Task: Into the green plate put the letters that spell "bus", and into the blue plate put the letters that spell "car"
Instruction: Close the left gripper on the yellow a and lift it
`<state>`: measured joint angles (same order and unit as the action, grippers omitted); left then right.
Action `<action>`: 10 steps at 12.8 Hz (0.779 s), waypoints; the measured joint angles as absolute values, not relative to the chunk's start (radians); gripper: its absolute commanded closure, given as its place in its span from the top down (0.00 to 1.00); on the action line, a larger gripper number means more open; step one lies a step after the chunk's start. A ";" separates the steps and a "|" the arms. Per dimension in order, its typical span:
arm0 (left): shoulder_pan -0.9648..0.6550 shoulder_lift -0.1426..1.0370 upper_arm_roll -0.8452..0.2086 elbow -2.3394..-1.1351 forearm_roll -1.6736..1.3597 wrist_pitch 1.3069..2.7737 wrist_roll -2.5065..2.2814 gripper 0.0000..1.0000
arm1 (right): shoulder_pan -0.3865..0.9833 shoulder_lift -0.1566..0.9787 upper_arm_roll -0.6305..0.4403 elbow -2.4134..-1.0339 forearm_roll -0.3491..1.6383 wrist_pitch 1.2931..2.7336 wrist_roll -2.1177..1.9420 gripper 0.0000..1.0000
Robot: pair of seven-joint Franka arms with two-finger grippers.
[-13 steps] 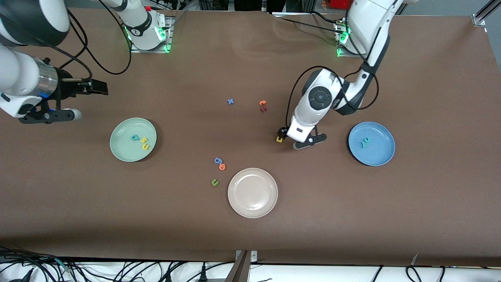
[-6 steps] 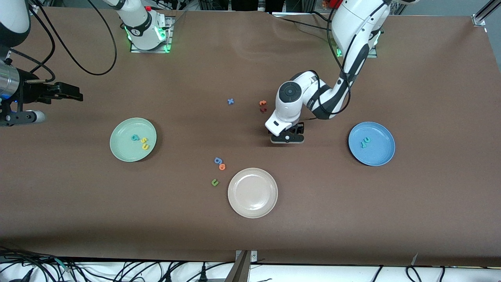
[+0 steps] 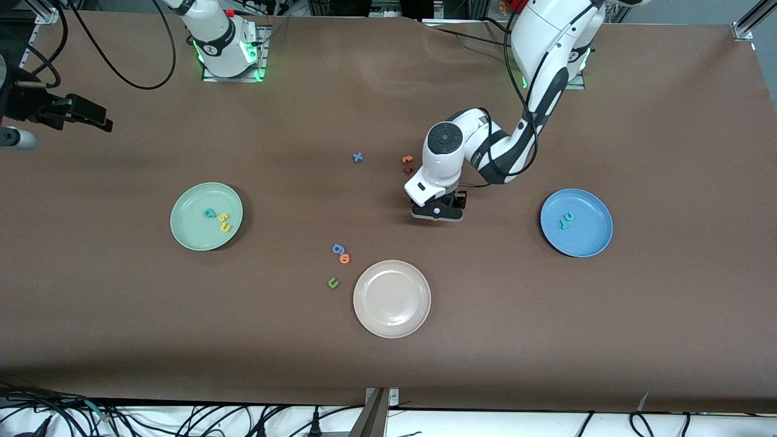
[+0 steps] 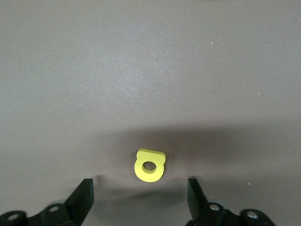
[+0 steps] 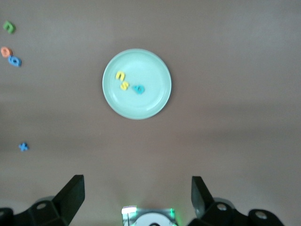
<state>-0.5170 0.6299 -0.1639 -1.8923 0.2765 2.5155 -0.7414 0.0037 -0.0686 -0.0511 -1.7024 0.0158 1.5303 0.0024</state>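
Observation:
My left gripper (image 3: 437, 213) hangs low over the table's middle, open. In the left wrist view its fingers (image 4: 84, 190) stand either side of the yellow a (image 4: 149, 167), which lies flat on the cloth untouched. The hand hides this letter in the front view. The blue plate (image 3: 590, 238) holds the teal c (image 3: 569, 216) and teal r (image 3: 563, 225). The green plate (image 3: 189, 233) holds the teal b (image 3: 210, 213), yellow s (image 3: 223, 216) and yellow u (image 3: 226, 227). My right gripper (image 3: 91, 118) waits open, high at its end of the table.
A cream plate (image 3: 391, 298) sits nearest the front camera. Beside it lie a blue g (image 3: 337, 248), an orange o (image 3: 345, 258) and a dark green u (image 3: 332, 282). A blue x (image 3: 357, 157), an orange t (image 3: 407, 159) and a dark red letter (image 3: 408, 170) lie close to the left arm.
My left hand has turned and shifted over the yellow a, covering it in the front view. My right arm has pulled back toward its end of the table.

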 measured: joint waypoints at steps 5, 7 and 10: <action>-0.517 0.640 -0.162 -1.892 0.315 2.522 -0.676 0.81 | 0.001 -0.060 -0.029 -1.702 0.001 1.602 0.008 1.00; -0.517 0.640 -0.161 -1.892 0.315 2.524 -0.661 0.80 | 0.000 -0.060 -0.012 -1.703 -0.001 1.602 0.013 1.00; -0.517 0.641 -0.156 -1.892 0.315 2.539 -0.605 0.80 | -0.001 -0.054 -0.009 -1.703 -0.002 1.595 0.013 1.00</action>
